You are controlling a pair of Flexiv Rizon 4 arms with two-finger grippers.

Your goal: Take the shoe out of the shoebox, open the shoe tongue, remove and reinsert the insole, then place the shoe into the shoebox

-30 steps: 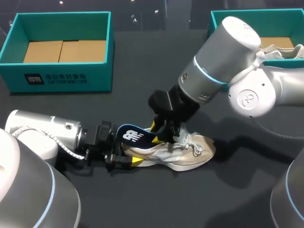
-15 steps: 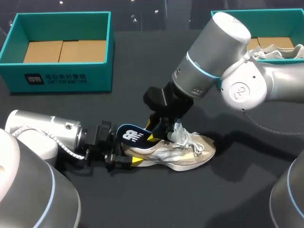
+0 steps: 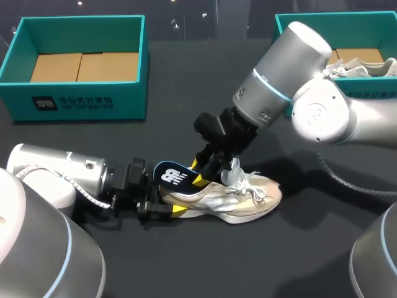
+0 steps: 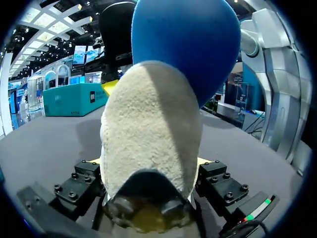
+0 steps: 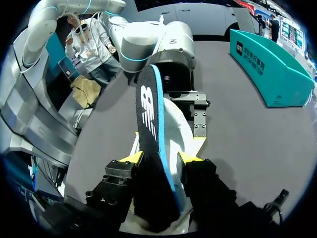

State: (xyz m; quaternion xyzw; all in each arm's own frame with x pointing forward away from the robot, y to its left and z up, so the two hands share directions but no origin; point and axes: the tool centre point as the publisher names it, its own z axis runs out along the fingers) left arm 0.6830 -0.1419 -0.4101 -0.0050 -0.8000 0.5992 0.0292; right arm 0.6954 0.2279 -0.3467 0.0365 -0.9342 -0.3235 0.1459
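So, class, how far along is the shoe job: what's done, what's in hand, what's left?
Done: the shoe lies on the table, out of the shoebox, its heel in the left claw. In hand: the right claw grips the insole, sticking out of the shoe. Left: finish the insole step, then box the shoe.

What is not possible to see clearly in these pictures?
Head view: front end of the insole, hidden behind the right gripper.
Left wrist view: toe of the shoe, hidden by its own heel.
Head view: right shoebox, partly behind the right arm and cut by the edge.
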